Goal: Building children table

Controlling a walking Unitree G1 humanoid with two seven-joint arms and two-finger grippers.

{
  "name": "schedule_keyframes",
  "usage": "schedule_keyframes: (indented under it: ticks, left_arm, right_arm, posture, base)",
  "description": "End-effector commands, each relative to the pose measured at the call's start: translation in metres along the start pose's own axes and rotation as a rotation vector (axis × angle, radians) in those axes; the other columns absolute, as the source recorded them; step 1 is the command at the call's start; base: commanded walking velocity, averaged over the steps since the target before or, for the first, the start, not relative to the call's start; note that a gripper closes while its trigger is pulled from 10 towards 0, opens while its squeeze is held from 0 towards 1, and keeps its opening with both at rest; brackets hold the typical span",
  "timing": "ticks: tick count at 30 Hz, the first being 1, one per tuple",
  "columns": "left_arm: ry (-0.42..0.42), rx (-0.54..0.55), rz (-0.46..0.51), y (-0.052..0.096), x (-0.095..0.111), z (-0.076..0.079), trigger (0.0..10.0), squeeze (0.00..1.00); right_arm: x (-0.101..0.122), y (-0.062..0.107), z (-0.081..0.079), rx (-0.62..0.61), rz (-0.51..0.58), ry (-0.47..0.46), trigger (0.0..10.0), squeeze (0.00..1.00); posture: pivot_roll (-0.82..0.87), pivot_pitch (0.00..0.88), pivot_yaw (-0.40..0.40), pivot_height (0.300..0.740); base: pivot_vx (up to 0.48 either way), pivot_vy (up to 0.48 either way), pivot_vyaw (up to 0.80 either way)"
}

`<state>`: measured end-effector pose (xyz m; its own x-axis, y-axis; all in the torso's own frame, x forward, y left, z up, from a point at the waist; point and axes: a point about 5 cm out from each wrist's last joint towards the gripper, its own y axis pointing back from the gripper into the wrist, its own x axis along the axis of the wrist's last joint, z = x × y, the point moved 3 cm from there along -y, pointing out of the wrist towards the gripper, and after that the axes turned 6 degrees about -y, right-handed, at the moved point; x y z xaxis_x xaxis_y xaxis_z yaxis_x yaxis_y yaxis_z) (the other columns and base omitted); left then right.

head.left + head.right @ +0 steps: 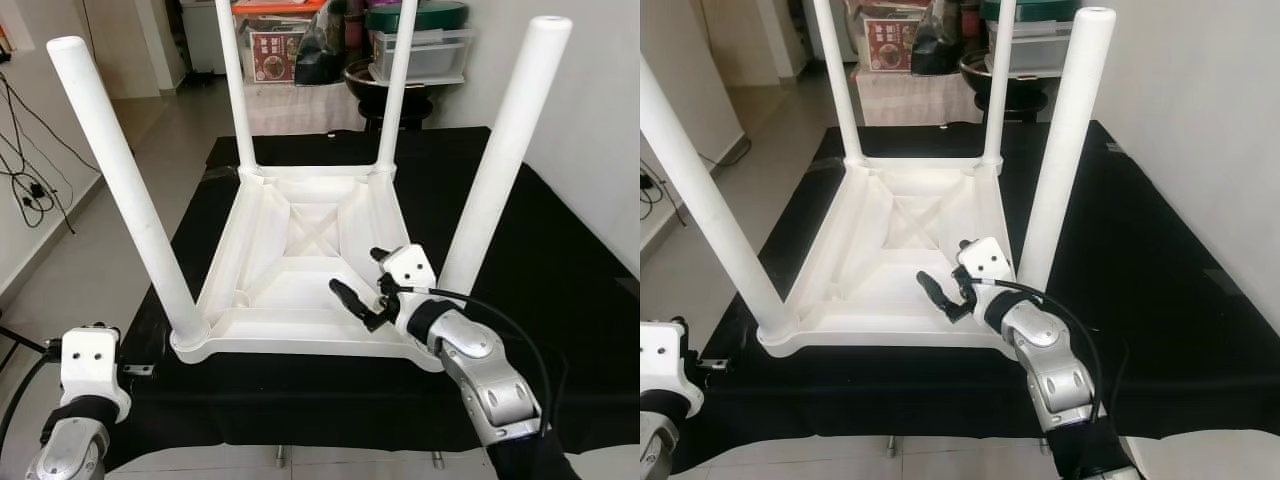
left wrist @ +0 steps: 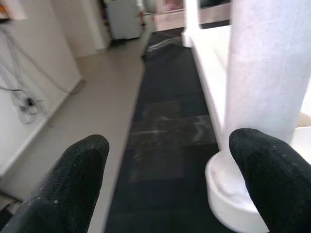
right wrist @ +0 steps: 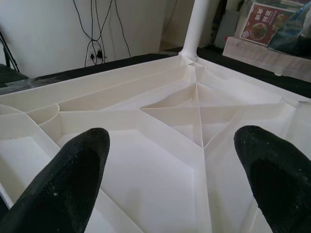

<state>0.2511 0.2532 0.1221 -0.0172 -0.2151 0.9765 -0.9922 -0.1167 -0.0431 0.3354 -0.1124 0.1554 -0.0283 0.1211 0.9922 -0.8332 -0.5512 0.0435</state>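
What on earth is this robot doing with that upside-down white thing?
It is putting together a small white table, which lies upside down on a black cloth with all four legs standing up. The right pincer is open and hovers over the table's ribbed underside, near the leg on the robot's right. The left pincer is open too, low beside the near left leg, holding nothing.

Far table legs (image 1: 233, 80) cut off at top; shelf clutter (image 1: 285, 50) seemingly blurred.
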Motion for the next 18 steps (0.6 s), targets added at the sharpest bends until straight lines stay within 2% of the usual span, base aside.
schedule_keyframes:
  ticks: [1,5,6,8,11,13,14,15,18]
  left_arm:
    - [0.008,-0.034,0.01,-0.003,-0.001,0.0,10.0,0.0]
    - [0.002,-0.082,0.029,-0.01,0.001,0.005,10.0,0.0]
    - [-0.024,-0.097,0.027,-0.015,0.0,0.006,10.0,0.0]
    - [-0.017,-0.114,0.028,-0.017,-0.002,0.007,10.0,0.0]
    - [0.005,-0.159,0.039,-0.018,-0.001,0.013,10.0,0.0]
    - [0.036,-0.232,0.056,-0.019,0.004,0.023,10.0,0.0]
    - [0.036,-0.232,0.056,-0.019,0.004,0.023,10.0,0.0]
    - [0.056,-0.302,0.07,-0.018,0.009,0.032,10.0,0.0]
    - [0.076,-0.363,0.077,-0.015,0.013,0.039,10.0,0.0]
  right_arm:
    - [0.01,-0.001,0.001,0.006,0.023,0.004,10.0,0.0]
    - [0.015,0.0,-0.004,0.032,0.033,-0.009,10.0,0.0]
    - [0.018,0.001,-0.016,0.083,0.037,-0.024,10.0,0.0]
    - [0.021,0.003,-0.027,0.131,0.041,-0.025,10.0,0.0]
    - [0.023,0.003,-0.034,0.163,0.043,-0.023,10.0,0.0]
    - [0.023,0.005,-0.038,0.181,0.042,-0.02,10.0,0.0]
    - [0.023,0.005,-0.038,0.181,0.042,-0.02,10.0,0.0]
    - [0.024,0.005,-0.039,0.186,0.037,-0.019,10.0,0.0]
    - [0.025,0.007,-0.038,0.187,0.032,-0.019,10.0,0.0]
  posture:
    - [-0.04,0.05,-0.016,0.74]
    - [-0.05,0.062,-0.018,0.74]
    - [-0.06,0.072,-0.015,0.74]
    - [-0.07,0.078,-0.016,0.74]
    - [-0.07,0.086,-0.018,0.74]
    - [-0.08,0.094,-0.022,0.74]
    - [-0.08,0.094,-0.022,0.74]
    - [-0.08,0.094,-0.022,0.74]
    - [-0.08,0.108,-0.026,0.74]
  base:
    - [0.0,0.0,0.0]
    - [0.0,0.0,0.0]
    - [0.0,0.0,0.0]
    - [0.0,0.0,0.0]
    - [0.0,0.0,0.0]
    - [0.0,0.0,0.0]
    - [0.0,0.0,0.0]
    - [0.0,0.0,0.0]
    - [0.0,0.0,0.0]
